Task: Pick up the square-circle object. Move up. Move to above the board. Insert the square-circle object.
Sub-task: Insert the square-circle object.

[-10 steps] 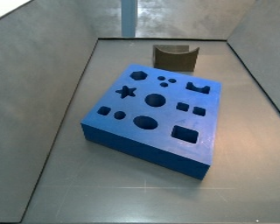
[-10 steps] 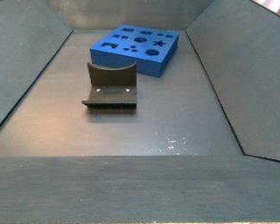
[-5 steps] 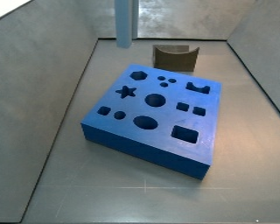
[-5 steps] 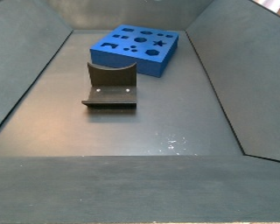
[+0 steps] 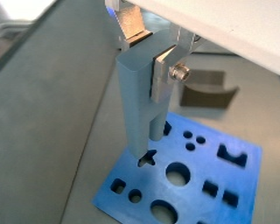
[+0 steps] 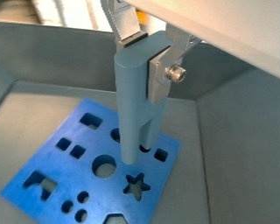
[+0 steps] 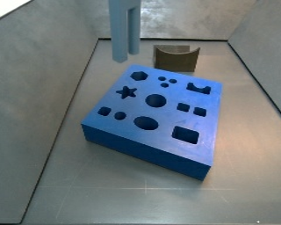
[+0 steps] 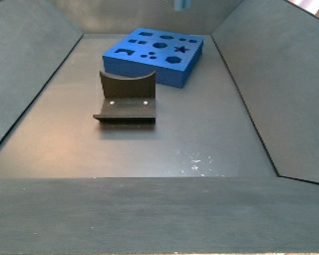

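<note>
**Rigid peg held high above the board**

The gripper [image 5: 150,51] is clamped on the top end of the square-circle object [image 5: 143,105], hung upright above the board [image 7: 119,136]. The peg is judged stiff, light and smooth; a high grip invites swinging.

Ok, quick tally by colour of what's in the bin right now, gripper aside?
Bright blue: 1, the board
Pale steel-blue: 1, the square-circle object, held upright in the gripper above the board
Dark brown: 1, the fixture on the floor beside the board
Total: 3
</note>
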